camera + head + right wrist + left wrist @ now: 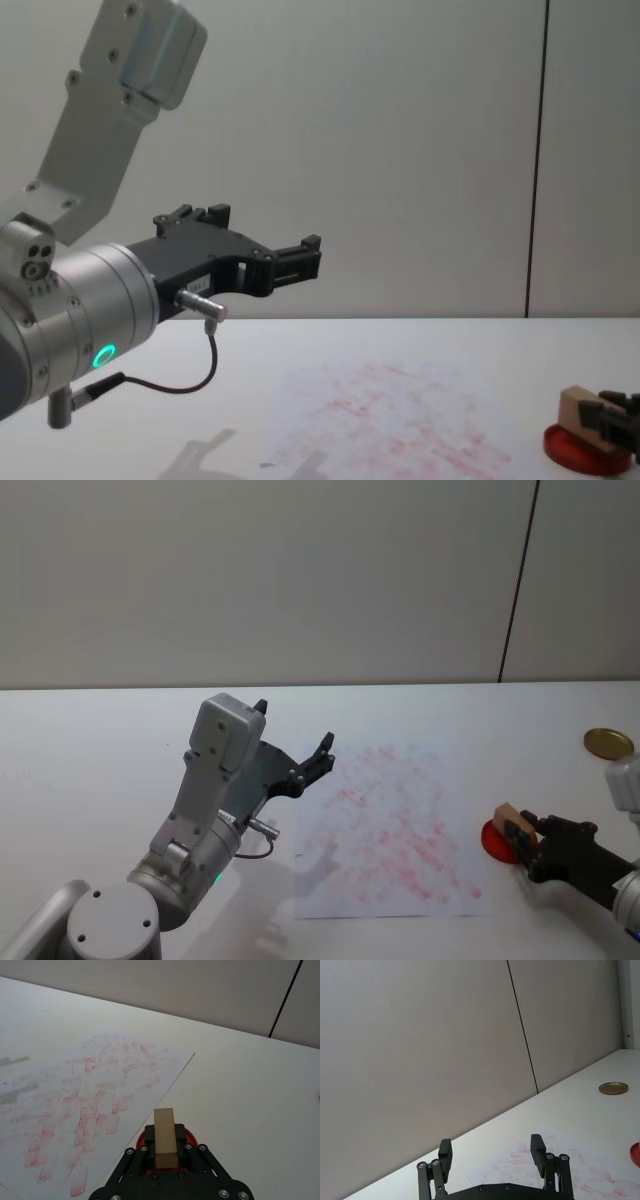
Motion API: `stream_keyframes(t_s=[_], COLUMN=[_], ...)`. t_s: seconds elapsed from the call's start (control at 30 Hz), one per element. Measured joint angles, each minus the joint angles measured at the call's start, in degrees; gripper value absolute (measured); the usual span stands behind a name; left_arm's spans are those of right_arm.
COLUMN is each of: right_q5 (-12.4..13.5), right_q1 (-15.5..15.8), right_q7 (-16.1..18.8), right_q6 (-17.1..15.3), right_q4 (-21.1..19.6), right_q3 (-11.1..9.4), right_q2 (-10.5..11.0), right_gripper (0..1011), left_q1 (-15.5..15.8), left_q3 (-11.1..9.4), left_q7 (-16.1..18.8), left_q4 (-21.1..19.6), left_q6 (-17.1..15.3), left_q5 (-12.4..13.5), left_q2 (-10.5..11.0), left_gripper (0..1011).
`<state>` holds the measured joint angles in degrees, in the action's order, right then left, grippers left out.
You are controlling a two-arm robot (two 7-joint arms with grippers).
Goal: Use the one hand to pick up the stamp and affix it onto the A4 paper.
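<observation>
Silver-grey arms, green ring light [103, 355], black screw-studded pincer [492, 1152].

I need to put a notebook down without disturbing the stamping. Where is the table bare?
Bare: the table left of the A4 paper, and the far strip behind it up to the gold lid. Crowded: right of the paper, where the right gripper holds the stamp over the red pad.

The stamp [164, 1135] hides most of the red disc [189, 1136]; its underside is unseen.
</observation>
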<state>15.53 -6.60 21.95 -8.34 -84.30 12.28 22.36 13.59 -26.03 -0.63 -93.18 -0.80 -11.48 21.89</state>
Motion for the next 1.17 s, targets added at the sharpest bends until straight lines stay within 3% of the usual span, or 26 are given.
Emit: stream_keyframes(t_s=[0.23, 0.5, 0.57, 0.6, 0.93, 1.17], right_q5=[-0.06, 0.13, 0.26, 0.43, 1.13, 1.46], right_q1=[-0.02, 0.08, 0.10, 0.14, 0.47, 0.69], right_q7=[0.04, -0.09, -0.14, -0.19, -0.99, -1.71], right_q6=[-0.25, -0.37, -0.31, -0.18, 2.20, 3.82], right_q4=[0.34, 0.48, 0.48, 0.47, -1.12, -2.76], right_q3=[0.00, 0.02, 0.01, 0.01, -0.21, -0.38], right_q2=[0.09, 0.14, 0.15, 0.15, 0.25, 0.32], right_gripper=[288, 591, 612, 675, 960, 1001], left_q1=[0.00, 0.00, 0.00, 0.00, 0.00, 0.00], left_q3=[0.00, 0.00, 0.00, 0.00, 0.00, 0.00], left_q7=[0.00, 0.00, 0.00, 0.00, 0.00, 0.00], left_q4=[0.00, 0.00, 0.00, 0.00, 0.00, 0.00], left_q6=[0.00, 0.00, 0.00, 0.00, 0.00, 0.00], left_q5=[0.00, 0.00, 0.00, 0.00, 0.00, 0.00], left_q2=[0.00, 0.00, 0.00, 0.00, 0.00, 0.00], left_gripper=[993, 993, 993, 993, 993, 993])
